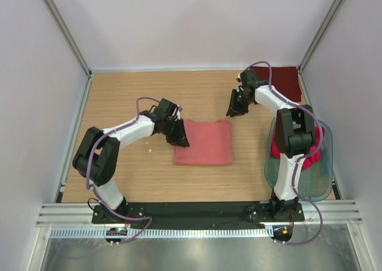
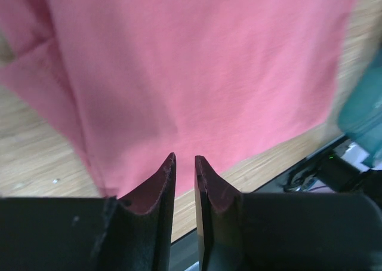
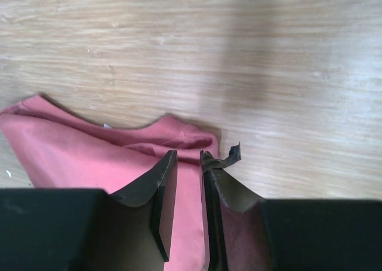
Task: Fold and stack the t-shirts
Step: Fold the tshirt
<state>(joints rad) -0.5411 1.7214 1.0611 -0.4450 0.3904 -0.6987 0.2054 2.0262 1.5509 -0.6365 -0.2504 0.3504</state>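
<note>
Table (image 1: 125,163) holds your work. At its right edge the plastic tub (image 1: 316,184) has red shirts (image 1: 311,162) waiting inside. The salmon-pink shirt (image 1: 206,142) lies folded into a rectangle mid-table, and the maroon shirt (image 1: 283,83) lies flat in the far right corner. Your left gripper (image 1: 181,139) sits at the pink shirt's left edge, your right gripper (image 1: 233,111) just off its far right corner. Both have their jaws drawn to a slit, with nothing visibly pinched. This fold looks finished; next you open both grippers and lift them clear of the pink shirt.
</note>
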